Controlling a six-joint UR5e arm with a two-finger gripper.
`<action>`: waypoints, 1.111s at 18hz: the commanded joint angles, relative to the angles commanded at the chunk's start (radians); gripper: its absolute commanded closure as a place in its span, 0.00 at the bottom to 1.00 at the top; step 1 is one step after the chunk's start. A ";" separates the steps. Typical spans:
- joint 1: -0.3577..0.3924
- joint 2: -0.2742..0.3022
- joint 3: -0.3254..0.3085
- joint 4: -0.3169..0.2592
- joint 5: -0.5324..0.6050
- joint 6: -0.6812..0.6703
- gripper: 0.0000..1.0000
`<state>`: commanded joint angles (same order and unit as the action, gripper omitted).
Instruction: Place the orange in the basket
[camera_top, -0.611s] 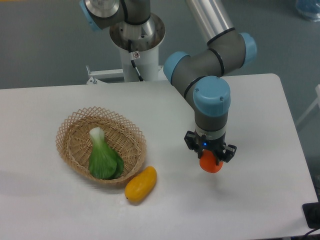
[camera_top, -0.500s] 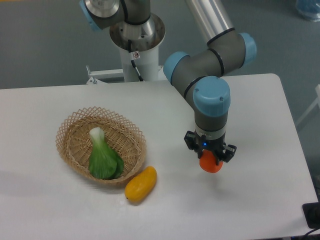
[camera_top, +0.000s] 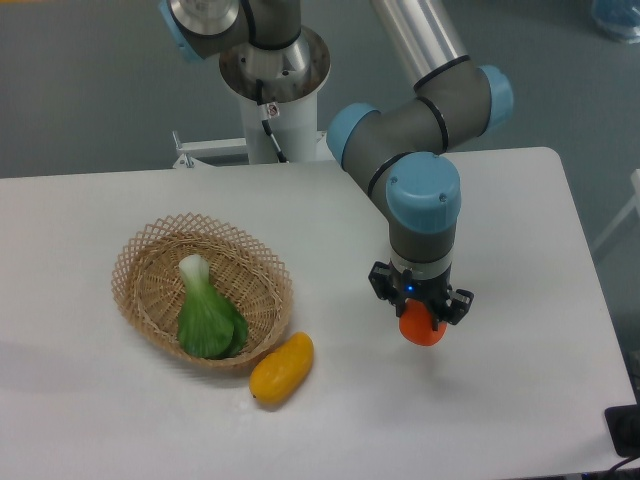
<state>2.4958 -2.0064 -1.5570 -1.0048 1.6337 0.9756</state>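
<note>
White table (camera_top: 520, 220); orange (camera_top: 422, 329) in hand (camera_top: 421, 312)

The tool (camera_top: 422, 322) and the orange (camera_top: 422, 330) it grips are holding still.

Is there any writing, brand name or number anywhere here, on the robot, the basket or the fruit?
None can be read.
Arm: no visible lettering; only a small blue light above the gripper.
Basket, orange, yellow fruit, green vegetable: no labels or stickers.
Small tag on the cable at the robot's base: too small to read.
</note>
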 joint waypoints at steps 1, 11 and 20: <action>0.000 0.001 0.000 0.000 0.000 0.000 0.45; -0.008 0.012 -0.040 0.015 -0.008 -0.011 0.46; -0.046 0.021 -0.055 0.015 -0.050 -0.029 0.47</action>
<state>2.4498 -1.9850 -1.6122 -0.9894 1.5832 0.9465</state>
